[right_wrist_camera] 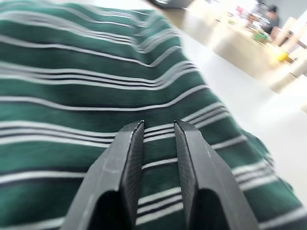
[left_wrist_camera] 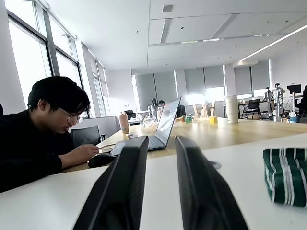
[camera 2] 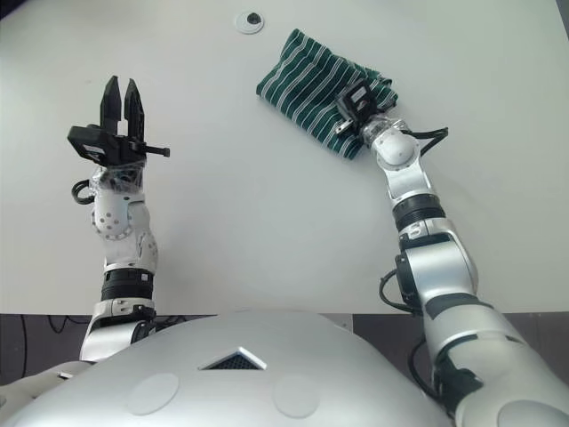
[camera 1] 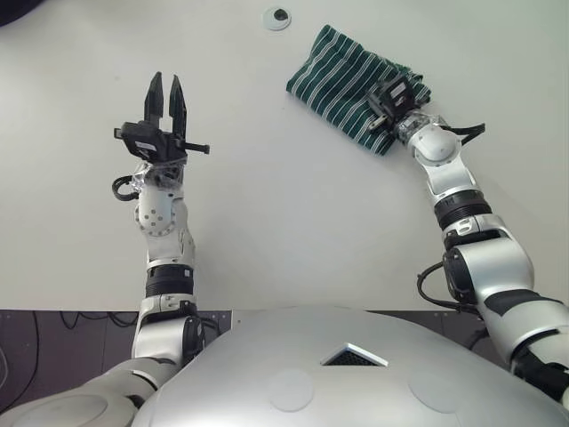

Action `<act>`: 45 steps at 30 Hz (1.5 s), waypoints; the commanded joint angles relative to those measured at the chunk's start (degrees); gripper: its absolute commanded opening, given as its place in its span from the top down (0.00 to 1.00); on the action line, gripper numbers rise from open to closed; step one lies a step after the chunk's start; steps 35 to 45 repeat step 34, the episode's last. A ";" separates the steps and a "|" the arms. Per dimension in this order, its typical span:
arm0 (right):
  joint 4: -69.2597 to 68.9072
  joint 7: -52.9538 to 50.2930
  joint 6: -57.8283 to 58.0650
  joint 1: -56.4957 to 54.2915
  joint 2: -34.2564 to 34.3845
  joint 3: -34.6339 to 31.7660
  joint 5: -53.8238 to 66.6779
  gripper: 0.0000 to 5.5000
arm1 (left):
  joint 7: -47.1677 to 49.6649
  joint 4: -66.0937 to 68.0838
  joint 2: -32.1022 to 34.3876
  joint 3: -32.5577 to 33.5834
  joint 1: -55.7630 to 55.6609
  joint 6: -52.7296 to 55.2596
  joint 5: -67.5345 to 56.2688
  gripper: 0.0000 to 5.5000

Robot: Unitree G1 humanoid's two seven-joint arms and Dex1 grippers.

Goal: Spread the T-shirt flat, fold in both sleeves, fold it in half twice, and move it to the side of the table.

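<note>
Folded T-shirt point(camera 1: 342, 80) lay at 1 o'clock
Folding looked done; left claw point(camera 1: 166, 80) and right claw point(right_wrist_camera: 158, 125) were slightly open, empty

In your head views the right tool point(right_wrist_camera: 159, 125) covers the near corner of the T-shirt point(camera 1: 342, 78), and its own wrist hides the 2 fingertips. In both wrist views the T-shirt is cut off at the edge. You cannot tell whether the tips touch cloth. The round disc point(camera 1: 276, 18) on the table point(camera 1: 267, 222) is too small to identify.
</note>
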 commanded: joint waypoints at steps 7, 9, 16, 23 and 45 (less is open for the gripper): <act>-8.44 -9.91 -32.18 1.47 3.90 -11.73 4.16 0.79 | 2.68 9.93 1.37 -0.02 -5.08 -9.21 4.52 0.82; -13.14 -7.39 -30.68 3.88 7.06 -13.57 11.20 0.79 | 2.97 12.29 1.49 0.28 -6.58 -10.04 3.86 0.82; -7.23 -12.89 -16.07 3.94 16.52 -14.05 12.51 0.79 | 3.10 18.12 1.96 -0.51 -9.43 -13.10 4.32 0.82; -8.85 -19.21 -17.79 4.51 15.90 -12.31 4.54 0.79 | 3.14 18.24 2.39 -0.53 -8.70 -14.18 3.53 0.82; -9.32 -24.00 -21.41 5.35 15.49 -10.73 -2.37 0.79 | 3.23 18.30 2.57 -0.61 -8.56 -14.84 3.68 0.82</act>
